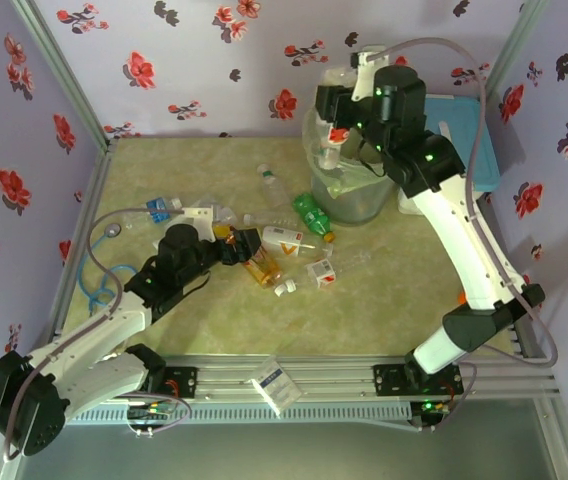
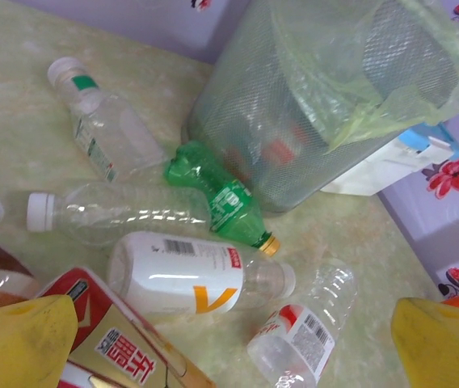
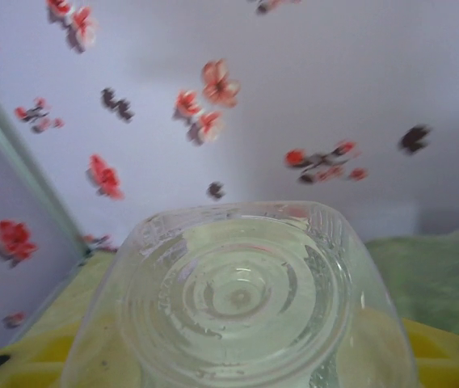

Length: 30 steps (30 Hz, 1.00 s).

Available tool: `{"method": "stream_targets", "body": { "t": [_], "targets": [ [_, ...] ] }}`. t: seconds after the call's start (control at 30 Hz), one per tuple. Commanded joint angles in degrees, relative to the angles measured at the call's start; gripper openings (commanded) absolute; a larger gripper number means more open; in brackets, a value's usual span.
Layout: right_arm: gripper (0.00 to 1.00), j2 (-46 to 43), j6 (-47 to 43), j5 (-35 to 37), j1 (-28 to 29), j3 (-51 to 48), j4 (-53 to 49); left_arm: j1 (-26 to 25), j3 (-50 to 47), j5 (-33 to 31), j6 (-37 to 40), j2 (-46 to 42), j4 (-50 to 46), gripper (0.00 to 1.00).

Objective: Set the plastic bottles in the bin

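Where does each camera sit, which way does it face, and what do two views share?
Top external: above, behind the bases, looking down at the table; both arms, left claw, right claw.
Left wrist: low, facing bottles and the bin; yellow fingertips.
Right wrist: raised, facing the flowered wall; fingers around a clear bottle.
Shared: top and left wrist both show the green bottle.

clear bottle, green bottle, grey-green bin, purple red-flowered walls

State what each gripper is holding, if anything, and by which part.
The right gripper holds a clear plastic bottle across its body near the base, above the bin. The left gripper is open and holds nothing.
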Motion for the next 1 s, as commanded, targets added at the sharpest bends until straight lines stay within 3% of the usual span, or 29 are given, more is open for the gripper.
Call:
{"method": "stream_targets", "body": {
  "t": [0.0, 0.2, 0.3, 0.57, 0.97],
  "targets": [
    [0.43, 0.2, -7.1, 6.1, -2.9, 1.5, 2.3, 0.6, -1.2, -1.6, -1.9, -1.1, -1.6, 1.0],
    [0.42, 4.7, -10.6, 8.1, -8.5, 2.4, 3.0, 0.6, -2.4, -1.6, -3.4, -2.3, -2.2, 1.0],
    [0.43, 9.0, -11.4, 7.3, -10.7, 6.2, -1.4, 0.6, -3.4, -1.8, -3.9, -4.3, -3.2, 1.0],
    [0.43, 22.0, -13.1, 4.4, -12.1, 15.5, -12.2, 2.1, -3.1, -8.2, -8.2, -7.5, -16.3, 1.0],
    [0.47, 37.5, -14.6, 0.8, -14.2, 28.4, -28.0, 4.2, -3.6, -8.8, -10.7, -10.4, -23.6, 1.0]
  ]
}}
